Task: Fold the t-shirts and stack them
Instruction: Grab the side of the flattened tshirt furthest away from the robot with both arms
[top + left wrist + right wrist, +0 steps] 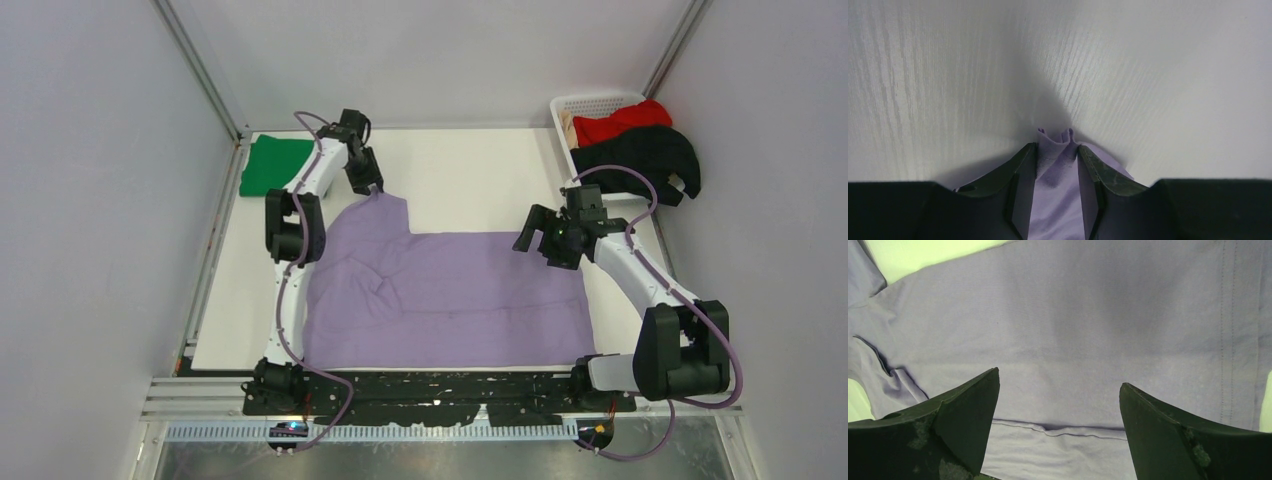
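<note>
The lavender t-shirt (450,290) is lying spread across the table (470,180), its near hem reaching back toward the arm bases. The right gripper (1059,378) is hovering over the shirt's right part with its jaws standing wide apart and gripping nothing; in its wrist view, flat purple fabric and a stitched hem are showing directly beneath and ahead of its fingers. Farther out, the left gripper (1057,150) is pinching the shirt's far left corner, its jaws closed narrowly on a small bunched fold of lavender cloth that is poking out just past the fingertips onto the bare tabletop. To the left of that gripper, a folded green t-shirt (272,165) is lying at the table's corner. Beyond the right gripper, a white basket (590,100) is holding a red t-shirt (625,122), and a black t-shirt (640,160) is draping over its right rim.
</note>
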You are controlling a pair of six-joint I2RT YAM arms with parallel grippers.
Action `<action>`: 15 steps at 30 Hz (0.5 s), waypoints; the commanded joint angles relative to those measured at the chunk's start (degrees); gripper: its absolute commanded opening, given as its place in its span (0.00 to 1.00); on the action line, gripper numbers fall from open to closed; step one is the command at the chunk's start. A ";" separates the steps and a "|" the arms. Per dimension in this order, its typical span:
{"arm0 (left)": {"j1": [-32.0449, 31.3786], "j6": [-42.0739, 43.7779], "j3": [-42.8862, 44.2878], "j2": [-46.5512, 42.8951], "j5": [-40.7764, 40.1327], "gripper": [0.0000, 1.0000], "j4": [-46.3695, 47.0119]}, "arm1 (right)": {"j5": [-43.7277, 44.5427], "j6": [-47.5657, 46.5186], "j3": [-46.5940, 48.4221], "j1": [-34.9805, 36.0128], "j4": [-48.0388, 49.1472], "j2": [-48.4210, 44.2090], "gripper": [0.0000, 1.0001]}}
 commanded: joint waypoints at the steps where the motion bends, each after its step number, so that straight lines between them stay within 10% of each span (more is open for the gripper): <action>1: 1.87 -3.05 -1.92 -1.78 4.19 0.38 4.65 | -0.88 0.60 0.42 -0.21 0.76 -1.45 0.97; 15: 3.02 -4.23 -1.39 -1.28 5.39 0.40 5.18 | 0.11 1.22 1.54 -0.20 -0.13 -1.92 0.98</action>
